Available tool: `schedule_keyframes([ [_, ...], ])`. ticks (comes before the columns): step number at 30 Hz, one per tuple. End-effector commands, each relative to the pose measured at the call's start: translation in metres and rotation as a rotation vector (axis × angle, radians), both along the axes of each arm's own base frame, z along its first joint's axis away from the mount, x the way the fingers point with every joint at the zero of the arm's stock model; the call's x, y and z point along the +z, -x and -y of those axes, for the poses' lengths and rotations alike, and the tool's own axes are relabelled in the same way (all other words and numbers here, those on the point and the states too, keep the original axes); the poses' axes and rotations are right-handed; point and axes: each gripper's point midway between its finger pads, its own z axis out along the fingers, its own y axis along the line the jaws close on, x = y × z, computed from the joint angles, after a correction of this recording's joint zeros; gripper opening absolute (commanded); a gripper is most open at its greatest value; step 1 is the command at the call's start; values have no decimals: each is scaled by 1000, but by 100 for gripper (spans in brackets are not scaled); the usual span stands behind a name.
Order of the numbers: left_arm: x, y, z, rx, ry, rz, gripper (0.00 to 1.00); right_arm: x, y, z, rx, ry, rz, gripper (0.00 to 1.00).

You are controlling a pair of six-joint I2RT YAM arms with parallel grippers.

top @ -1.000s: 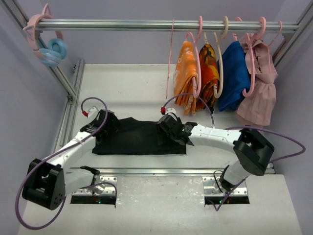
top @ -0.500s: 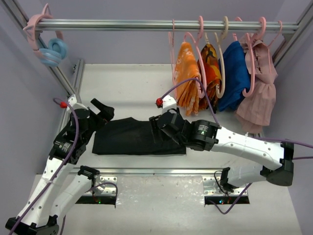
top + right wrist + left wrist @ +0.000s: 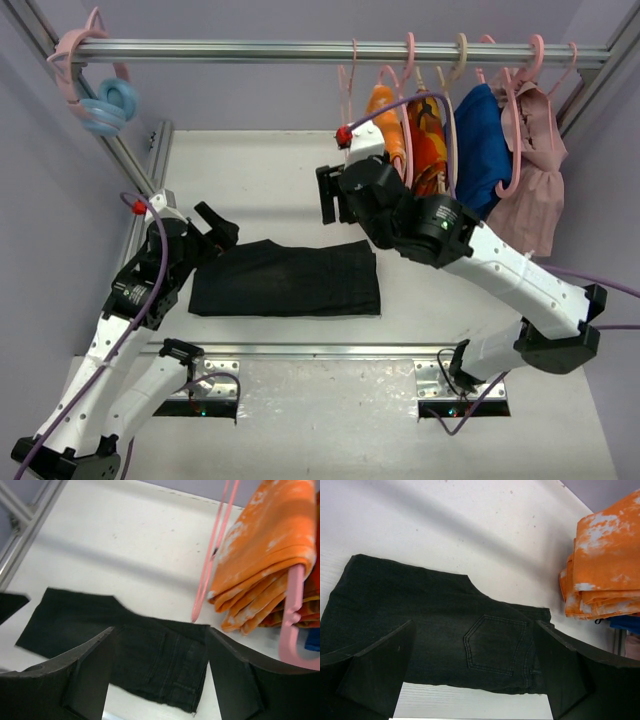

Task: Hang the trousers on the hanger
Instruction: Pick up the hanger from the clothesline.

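The black trousers [image 3: 285, 278] lie folded flat on the white table, with a back pocket showing in the left wrist view [image 3: 492, 645]. My left gripper [image 3: 215, 228] hovers open well above their left end, with nothing between its fingers [image 3: 475, 625]. My right gripper [image 3: 335, 195] is raised above the table behind the trousers' right end, open and empty [image 3: 160, 630]. The thin pale pink hanger [image 3: 353, 75] hangs bare from the rail just behind it. In the right wrist view the hanger [image 3: 216, 545] ends above the trousers [image 3: 150, 650].
A metal rail [image 3: 250, 48] crosses the back. On it hang orange patterned cloths [image 3: 385, 130], a blue garment [image 3: 480, 150] and a pink garment [image 3: 535, 190] on the right, and pink headphones with pale blue ear pads [image 3: 108, 105] on the left. A slanted frame post [image 3: 135, 165] stands beside my left arm.
My right gripper has lifted off the trousers' right end and moved back and up toward the pink hanger. My left gripper has risen off the left end. The trousers stay flat.
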Motion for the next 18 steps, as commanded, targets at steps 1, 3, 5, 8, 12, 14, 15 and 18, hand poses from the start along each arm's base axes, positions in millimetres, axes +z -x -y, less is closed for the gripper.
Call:
schedule_keyframes([
  [1, 6, -4, 1, -23, -13, 26, 100, -7, -47, 13, -117, 96, 17, 70],
  [3, 6, -4, 1, -25, -22, 24, 100, -11, -63, 20, -140, 98, -2, 68],
  [5, 4, -4, 0, -26, -30, 20, 100, -20, -82, 33, -169, 89, -36, 65],
  [8, -2, -4, 1, -32, -34, 11, 100, -36, -98, 38, -165, 83, -84, 55],
  [12, -13, -6, 5, -50, -32, -7, 100, -63, -109, 34, -145, 112, -121, 38],
  [14, -15, -6, 5, -55, -33, -13, 100, -71, -111, 33, -148, 124, -129, 29],
  [15, -15, -6, 5, -56, -34, -14, 100, -70, -111, 34, -155, 123, -123, 26],
  [18, -15, -6, 4, -53, -43, -12, 100, -68, -110, 38, -170, 101, -100, 11],
])
